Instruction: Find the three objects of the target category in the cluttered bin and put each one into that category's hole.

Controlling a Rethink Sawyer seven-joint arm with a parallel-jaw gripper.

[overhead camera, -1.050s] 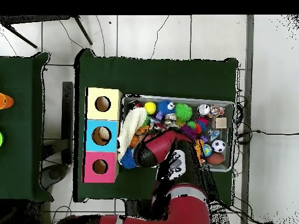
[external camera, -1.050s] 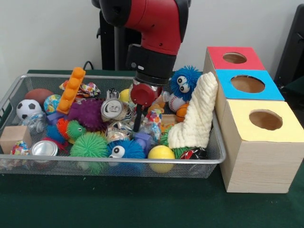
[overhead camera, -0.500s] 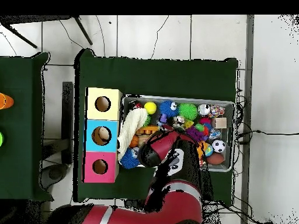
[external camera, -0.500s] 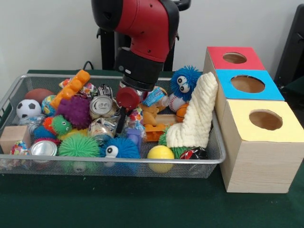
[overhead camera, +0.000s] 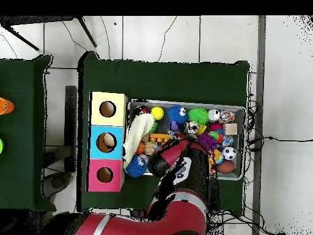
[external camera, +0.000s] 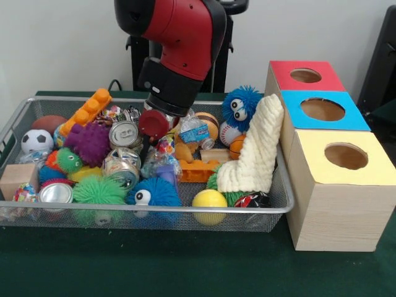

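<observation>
A wire mesh bin [external camera: 154,212] holds a heap of toys. My gripper [external camera: 147,147] reaches down into the middle of the heap, beside a silver can [external camera: 125,133] and a crinkly wrapped packet [external camera: 159,162]. A second can [external camera: 121,166] lies just below it, and a third can [external camera: 57,192] rests at the front left. Three boxes with round holes stand to the right: red [external camera: 325,73], blue [external camera: 352,111] and yellow [external camera: 309,151]. In the overhead view the arm [overhead camera: 177,168] covers the gripper, and the bin [overhead camera: 183,103] sits beside the boxes [overhead camera: 117,142].
A white knitted cloth [external camera: 253,148] leans on the bin's right wall. Fuzzy balls in purple [external camera: 90,142], green [external camera: 99,190] and blue [external camera: 154,192], a yellow ball [external camera: 209,199], a soccer ball [external camera: 37,140], an orange block [external camera: 86,111] and a wooden cube [external camera: 15,179] crowd the bin.
The arm has swung left in the front view, dragging through the heap. The cans, purple ball and orange block shifted left, and orange toys in the middle came into sight.
</observation>
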